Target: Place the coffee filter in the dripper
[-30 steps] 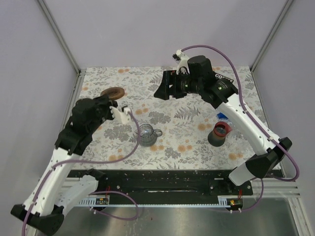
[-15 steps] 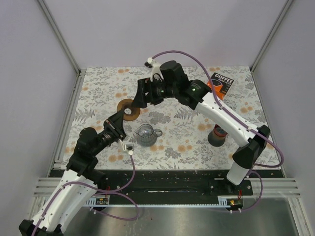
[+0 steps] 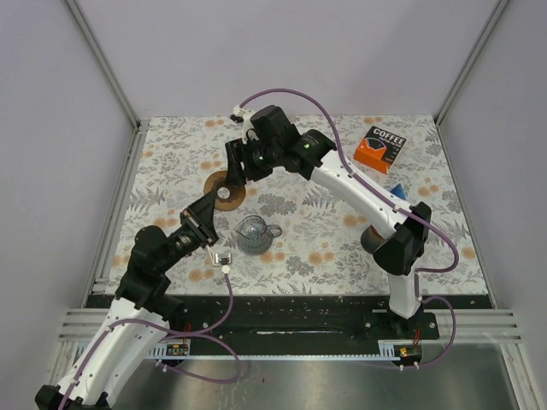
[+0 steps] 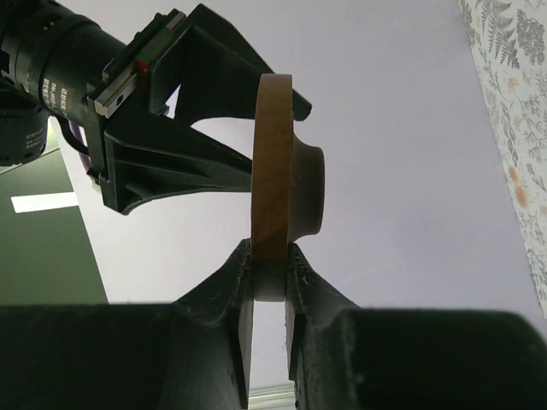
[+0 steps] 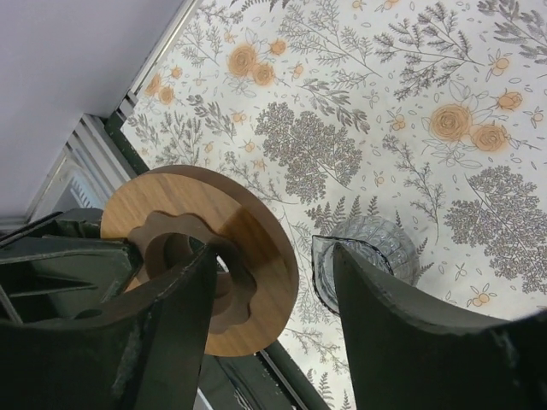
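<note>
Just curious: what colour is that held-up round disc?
Wooden disc: light brown, grained; clearest in the right wrist view.

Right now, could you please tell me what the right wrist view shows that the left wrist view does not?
Only the right wrist view shows the glass jug standing on the flowered table and the wooden disc's flat face. Only the left wrist view shows the disc edge-on, its rim pinched by the left gripper, with the right gripper's body behind it. Both show the disc and part of the table.
</note>
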